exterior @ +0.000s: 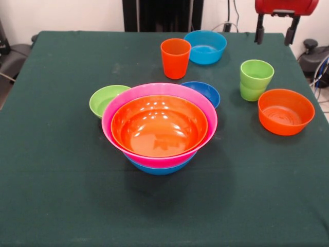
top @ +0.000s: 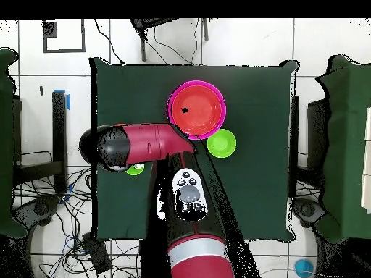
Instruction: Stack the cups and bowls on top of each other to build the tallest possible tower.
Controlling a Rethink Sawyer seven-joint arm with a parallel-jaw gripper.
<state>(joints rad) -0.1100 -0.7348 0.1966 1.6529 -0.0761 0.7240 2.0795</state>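
The tower (exterior: 159, 128) stands mid-table: a large orange bowl nested in a pink bowl, which sits on a blue one; from above the tower (top: 196, 110) shows as orange ringed with pink. A lime green bowl (exterior: 105, 99) touches its left side, and a dark blue bowl (exterior: 205, 91) peeks out behind it. An orange cup (exterior: 175, 57) and a light blue bowl (exterior: 205, 46) stand farther back. Two lime green cups (exterior: 255, 80) sit nested beside a small orange bowl (exterior: 286, 111). My gripper (exterior: 274, 40) hangs open and empty above the far right corner, behind the green cups.
A dark green cloth (exterior: 61, 195) covers the table. In the overhead view the red arm (top: 145, 145) hides much of the table; only the tower, the lime green bowl (top: 221, 143) and a sliver of green cup (top: 135, 169) show beside it.
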